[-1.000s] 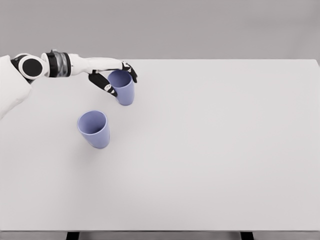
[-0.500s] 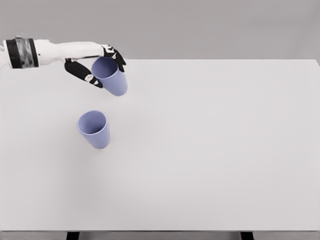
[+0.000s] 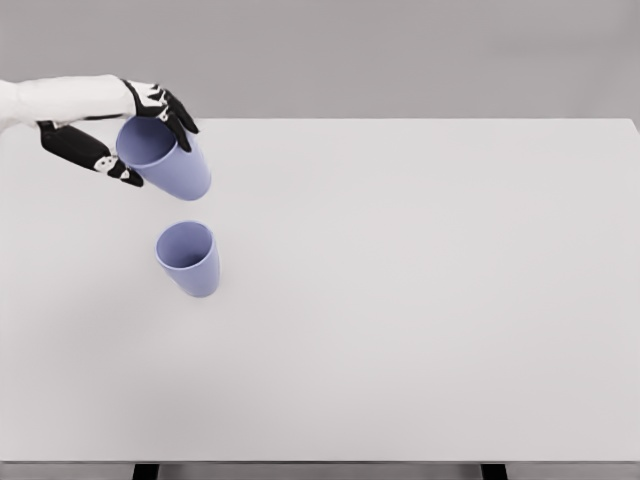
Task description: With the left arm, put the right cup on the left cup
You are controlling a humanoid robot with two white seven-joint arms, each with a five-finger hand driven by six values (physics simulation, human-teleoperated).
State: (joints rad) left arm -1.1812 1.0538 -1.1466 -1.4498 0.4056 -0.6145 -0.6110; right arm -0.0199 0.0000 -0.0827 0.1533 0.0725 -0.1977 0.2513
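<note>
Above the standing cup (image 3: 188, 258), left hand (image 3: 120, 130) fingers (image 3: 172, 108) clasp the tilted lilac cup (image 3: 165, 157); misaligned lowering could topple both.

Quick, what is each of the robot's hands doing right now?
Left hand: closed around a purple cup, held tilted above the table.
Right hand: not in view.

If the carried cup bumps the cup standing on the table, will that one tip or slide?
The standing cup looks tall and tapered to a narrow base, so a knock near its rim would likely tip it. It appears empty, probably light, so it may skid on the smooth table. The left hand holds the carried cup tilted.
</note>
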